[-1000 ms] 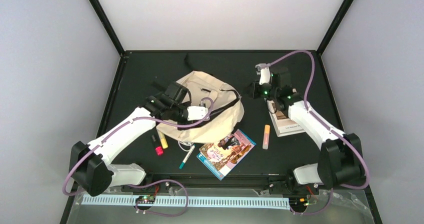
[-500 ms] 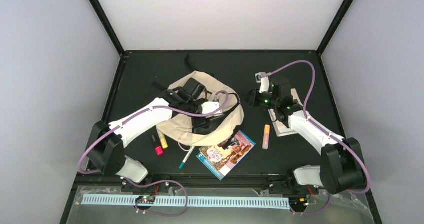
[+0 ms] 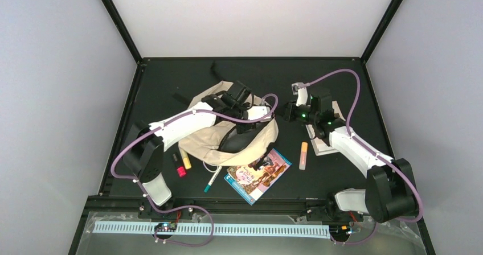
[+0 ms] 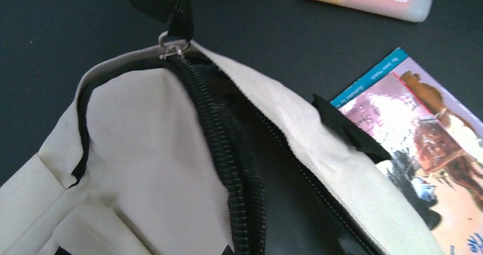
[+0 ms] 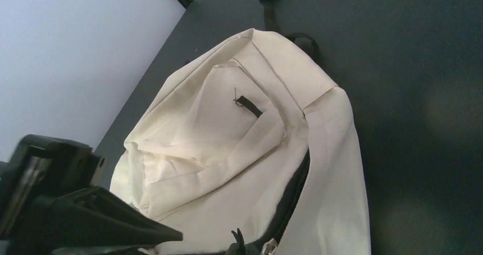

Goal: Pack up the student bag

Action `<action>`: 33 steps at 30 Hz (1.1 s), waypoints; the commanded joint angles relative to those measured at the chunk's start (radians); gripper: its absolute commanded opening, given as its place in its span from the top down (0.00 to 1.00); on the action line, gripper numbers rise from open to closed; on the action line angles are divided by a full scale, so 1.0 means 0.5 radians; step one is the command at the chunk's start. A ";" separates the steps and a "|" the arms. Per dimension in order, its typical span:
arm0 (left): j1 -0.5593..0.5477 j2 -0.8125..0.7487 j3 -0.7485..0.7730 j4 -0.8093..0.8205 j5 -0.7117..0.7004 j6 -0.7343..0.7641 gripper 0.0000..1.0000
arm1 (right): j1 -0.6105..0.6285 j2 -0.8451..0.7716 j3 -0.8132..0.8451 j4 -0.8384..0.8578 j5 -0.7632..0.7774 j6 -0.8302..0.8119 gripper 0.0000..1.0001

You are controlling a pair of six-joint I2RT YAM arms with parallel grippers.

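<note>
**Top external: bag [image 3: 199, 144] lying unzipped on the desk [image 3: 273, 78]**

The right claw [image 3: 286, 114] was clenched on the zipper pull [image 4: 181, 23] at the bag's right end. The left claw [image 3: 242, 127] hung clenched over the gaping zipper [image 4: 228, 152]; whether it held anything was unclear. A book [image 3: 257, 174] and an orange highlighter [image 3: 303, 155] lay just beside the bag.

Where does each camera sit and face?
Top external: overhead behind the bases, looking down at the table; both arms show.
Left wrist: on the left arm, looking into the student bag's open zipper; no fingers clearly show.
Right wrist: on the right arm, facing the bag's outside; black robot part lower left.
Shared: top and left wrist show the book and highlighter.
</note>
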 commanded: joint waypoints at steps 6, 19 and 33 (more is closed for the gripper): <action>-0.040 -0.336 0.056 -0.417 0.258 0.210 0.99 | 0.004 0.084 0.317 -0.128 0.138 -0.150 0.99; -0.040 -0.560 0.707 -0.884 -0.063 0.431 0.98 | 0.004 0.741 1.163 -0.308 0.215 -0.287 0.99; -0.040 -0.499 1.535 -1.140 -0.294 0.453 0.98 | -0.014 1.236 1.629 -0.292 0.185 -0.200 0.99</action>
